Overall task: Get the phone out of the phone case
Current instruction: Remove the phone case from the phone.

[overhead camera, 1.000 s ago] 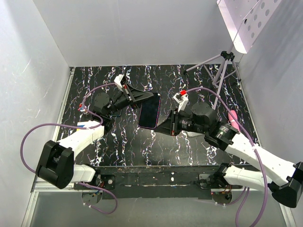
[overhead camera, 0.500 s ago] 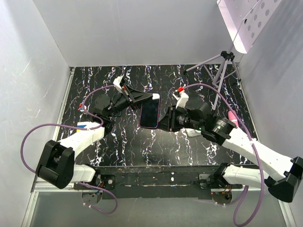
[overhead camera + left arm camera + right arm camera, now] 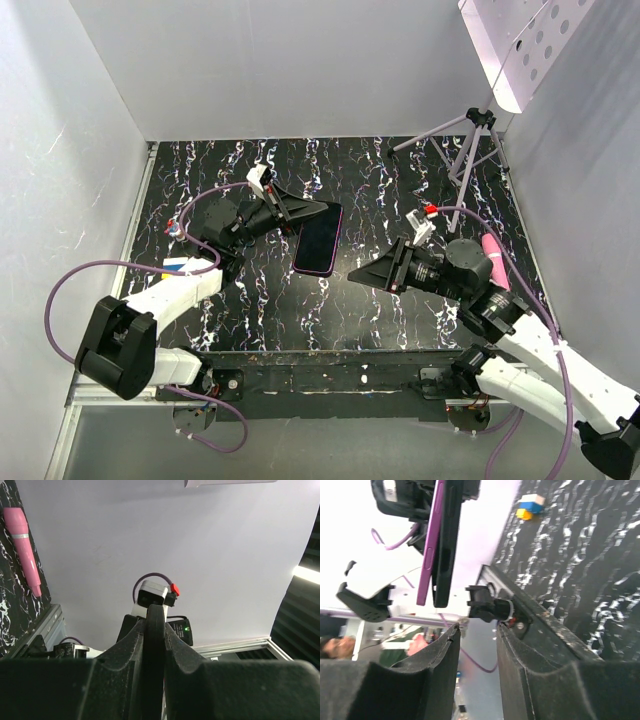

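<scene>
The phone point(image 3: 318, 240) with its glossy black screen and thin red-pink rim hangs above the table, held at its far-left end by my left gripper point(image 3: 304, 213). In the left wrist view, that gripper point(image 3: 155, 617) is shut on a thin black edge, the phone case point(image 3: 154, 645). The right wrist view shows both edge-on: the pink-rimmed phone point(image 3: 429, 545) lies against the black phone case point(image 3: 449, 540), slightly parted from it. My right gripper point(image 3: 358, 272) is open and empty, off to the right of the phone; its jaws point(image 3: 477, 630) stand apart with nothing between them.
A pink pen-like object point(image 3: 492, 248) lies at the right, also seen in the left wrist view point(image 3: 22, 545). A small tripod point(image 3: 472, 140) stands at the back right. Small blue, white and yellow blocks point(image 3: 176, 265) lie at the left, also in the right wrist view point(image 3: 529, 505).
My right gripper has let go of the phone and drawn back to the right and nearer. The left gripper still holds the phone and case, shifted slightly.
</scene>
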`<action>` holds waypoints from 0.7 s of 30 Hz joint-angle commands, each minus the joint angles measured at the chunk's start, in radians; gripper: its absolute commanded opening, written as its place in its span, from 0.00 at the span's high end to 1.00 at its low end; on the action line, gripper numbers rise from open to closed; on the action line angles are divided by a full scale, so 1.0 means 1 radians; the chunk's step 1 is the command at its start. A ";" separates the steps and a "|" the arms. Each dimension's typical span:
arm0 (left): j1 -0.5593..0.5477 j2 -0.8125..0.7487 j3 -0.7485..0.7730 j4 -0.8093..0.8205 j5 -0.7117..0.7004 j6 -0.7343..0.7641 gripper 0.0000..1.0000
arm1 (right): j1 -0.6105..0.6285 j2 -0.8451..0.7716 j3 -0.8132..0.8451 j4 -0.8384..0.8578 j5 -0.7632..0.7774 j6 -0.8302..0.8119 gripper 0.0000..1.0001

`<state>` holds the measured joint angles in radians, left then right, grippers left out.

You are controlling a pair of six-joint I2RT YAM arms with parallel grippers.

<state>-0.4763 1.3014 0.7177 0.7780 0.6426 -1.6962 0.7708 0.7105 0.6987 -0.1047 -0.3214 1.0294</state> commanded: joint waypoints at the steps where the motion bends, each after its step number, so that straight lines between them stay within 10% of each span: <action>1: -0.001 -0.022 0.061 -0.015 -0.004 0.015 1.00 | -0.010 0.010 -0.061 0.445 -0.151 0.211 0.59; 10: -0.001 -0.033 0.072 -0.062 -0.012 0.049 1.00 | -0.010 0.155 -0.068 0.734 -0.245 0.330 0.61; 21: -0.001 -0.053 0.077 -0.075 -0.008 0.055 1.00 | -0.010 0.139 -0.059 0.571 -0.206 0.238 0.60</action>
<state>-0.4763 1.3003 0.7483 0.6804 0.6426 -1.6341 0.7650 0.8989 0.6315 0.5148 -0.5385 1.3251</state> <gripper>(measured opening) 0.147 0.392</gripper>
